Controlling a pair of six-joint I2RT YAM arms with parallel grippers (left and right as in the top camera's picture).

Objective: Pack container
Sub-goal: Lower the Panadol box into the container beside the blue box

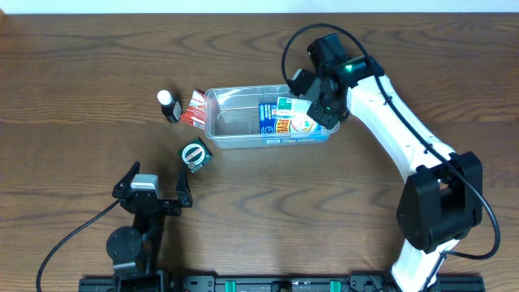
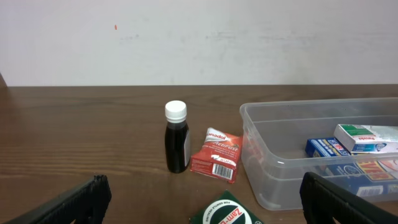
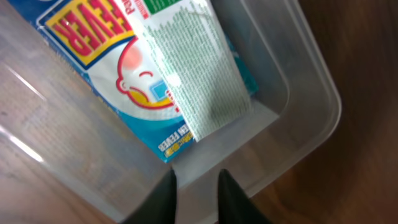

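Note:
The clear plastic container (image 1: 231,123) lies at the middle of the table, also in the left wrist view (image 2: 280,162) and the right wrist view (image 3: 292,106). Its right end holds a blue box (image 1: 280,123) (image 3: 112,74) with a white-and-green box (image 1: 293,105) (image 3: 199,68) lying across it. My right gripper (image 1: 322,102) (image 3: 196,175) hovers over the container's right end. Its fingers stand a narrow gap apart with nothing between them. My left gripper (image 1: 156,180) (image 2: 208,202) rests wide open near the front left, apart from everything.
Left of the container stand a dark bottle with a white cap (image 1: 169,106) (image 2: 176,144) and a red packet (image 1: 193,110) (image 2: 216,155). A green round-labelled box (image 1: 195,155) (image 2: 227,213) lies just ahead of my left gripper.

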